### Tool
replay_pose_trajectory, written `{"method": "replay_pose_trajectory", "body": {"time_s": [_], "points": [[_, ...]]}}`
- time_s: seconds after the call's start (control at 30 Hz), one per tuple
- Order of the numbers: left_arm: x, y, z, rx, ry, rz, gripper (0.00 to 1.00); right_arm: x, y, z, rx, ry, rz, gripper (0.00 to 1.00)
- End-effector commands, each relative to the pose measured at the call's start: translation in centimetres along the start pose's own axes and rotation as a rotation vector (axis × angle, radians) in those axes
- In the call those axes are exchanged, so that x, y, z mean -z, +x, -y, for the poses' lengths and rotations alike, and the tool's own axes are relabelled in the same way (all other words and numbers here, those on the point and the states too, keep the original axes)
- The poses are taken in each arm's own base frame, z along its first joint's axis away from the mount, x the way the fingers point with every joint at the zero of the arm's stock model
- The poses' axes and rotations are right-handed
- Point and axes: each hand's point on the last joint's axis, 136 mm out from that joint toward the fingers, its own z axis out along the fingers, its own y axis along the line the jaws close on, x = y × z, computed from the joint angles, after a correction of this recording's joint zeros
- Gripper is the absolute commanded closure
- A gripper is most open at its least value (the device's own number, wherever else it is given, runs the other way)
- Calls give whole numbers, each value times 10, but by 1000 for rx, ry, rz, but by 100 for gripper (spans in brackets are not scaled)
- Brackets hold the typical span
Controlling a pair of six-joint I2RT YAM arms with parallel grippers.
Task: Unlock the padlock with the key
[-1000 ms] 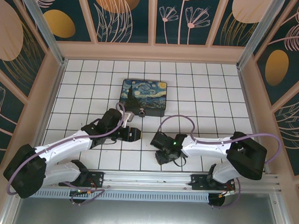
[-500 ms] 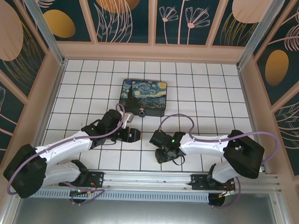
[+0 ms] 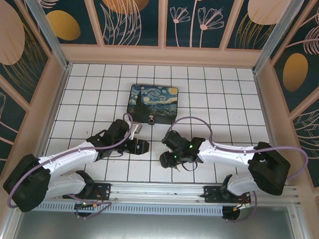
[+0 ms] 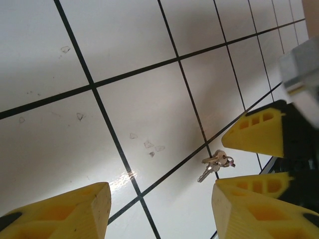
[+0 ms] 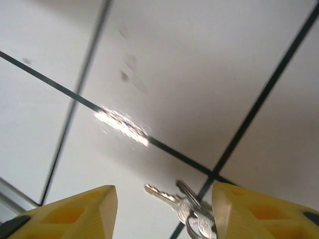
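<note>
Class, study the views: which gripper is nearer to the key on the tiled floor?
Right. The key lies on the floor between the open fingertips of the right gripper. The left gripper, also open, has the key well ahead of it.

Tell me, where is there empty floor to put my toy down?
Bare tiles lie right of the painted box, out to the right wall, and left of it toward the left wall. It's crowded at front centre: the left gripper and right gripper flank the keys.
</note>
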Motion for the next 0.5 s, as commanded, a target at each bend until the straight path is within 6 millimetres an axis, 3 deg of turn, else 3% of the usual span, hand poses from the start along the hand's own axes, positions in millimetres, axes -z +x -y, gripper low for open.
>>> {"method": "replay_pose_trajectory", "body": {"time_s": [0.0,0.27,0.37,0.47], "points": [[3,-6,4,-4,11,30,43,10,-27,-6,98,-77,95,50],[4,-9,2,-9,-11,35,43,12,-27,-11,289,-188,76,53],[5,-10,3,-9,-13,32,43,10,-36,5,181,-146,64,57],[8,-12,4,-16,-20,35,43,8,-31,23,13,-46,30,57]]}}
